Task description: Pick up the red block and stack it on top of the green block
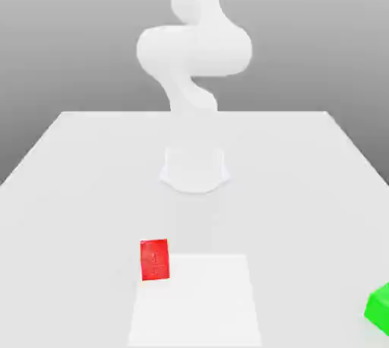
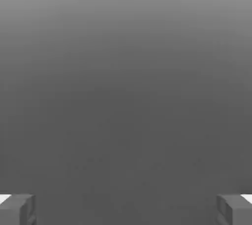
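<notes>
While our pincer (image 2: 126, 209) hangs released over bare grey | small matte red cube (image 1: 155, 259) rests on the white desk (image 1: 76, 156) — bright green cube (image 1: 379, 308) well apart, exterior view's right | we centre over red, descend squarely, then clench.

I count one red block (image 1: 155, 259) in the lower left of the exterior frame and one green block (image 1: 379, 308) at its lower right edge, so two blocks in all. One white arm (image 1: 194, 54) rises at upper centre over one table (image 1: 91, 156). On my hand camera I count two grey fingertips (image 2: 17, 209), one in each lower corner
</notes>
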Controlling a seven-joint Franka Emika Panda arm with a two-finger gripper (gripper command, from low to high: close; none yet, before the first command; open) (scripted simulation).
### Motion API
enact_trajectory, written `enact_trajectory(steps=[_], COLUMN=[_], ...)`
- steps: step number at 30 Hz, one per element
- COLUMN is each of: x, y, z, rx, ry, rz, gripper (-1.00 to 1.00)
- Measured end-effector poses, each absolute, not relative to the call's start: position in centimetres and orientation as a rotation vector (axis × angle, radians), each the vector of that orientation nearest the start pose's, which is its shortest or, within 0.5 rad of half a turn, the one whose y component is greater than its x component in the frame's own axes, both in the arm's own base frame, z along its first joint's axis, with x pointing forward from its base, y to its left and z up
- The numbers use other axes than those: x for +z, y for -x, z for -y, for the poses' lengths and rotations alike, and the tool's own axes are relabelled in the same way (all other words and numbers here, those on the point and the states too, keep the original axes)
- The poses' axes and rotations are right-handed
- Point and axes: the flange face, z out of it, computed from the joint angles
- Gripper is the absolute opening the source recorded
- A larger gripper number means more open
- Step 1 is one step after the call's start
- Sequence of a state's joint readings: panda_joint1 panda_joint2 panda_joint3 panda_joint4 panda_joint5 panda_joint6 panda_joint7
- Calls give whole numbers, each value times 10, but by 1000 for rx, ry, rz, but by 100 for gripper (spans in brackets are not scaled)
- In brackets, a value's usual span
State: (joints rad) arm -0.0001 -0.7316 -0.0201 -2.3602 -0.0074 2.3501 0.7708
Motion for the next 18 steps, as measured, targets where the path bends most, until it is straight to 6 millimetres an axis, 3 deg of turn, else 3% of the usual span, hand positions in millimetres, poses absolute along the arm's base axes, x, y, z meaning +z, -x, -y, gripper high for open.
enact_trajectory(steps=[4, 9, 13, 18], x=[562, 437, 336, 215], y=[-412, -424, -406, -353], z=[28, 48, 61, 71], rx=[-780, -549, -333, -39], ry=[2634, 2774, 2873, 2965], rz=[-1056, -1058, -1047, -1017], gripper=[0, 0, 0, 0])
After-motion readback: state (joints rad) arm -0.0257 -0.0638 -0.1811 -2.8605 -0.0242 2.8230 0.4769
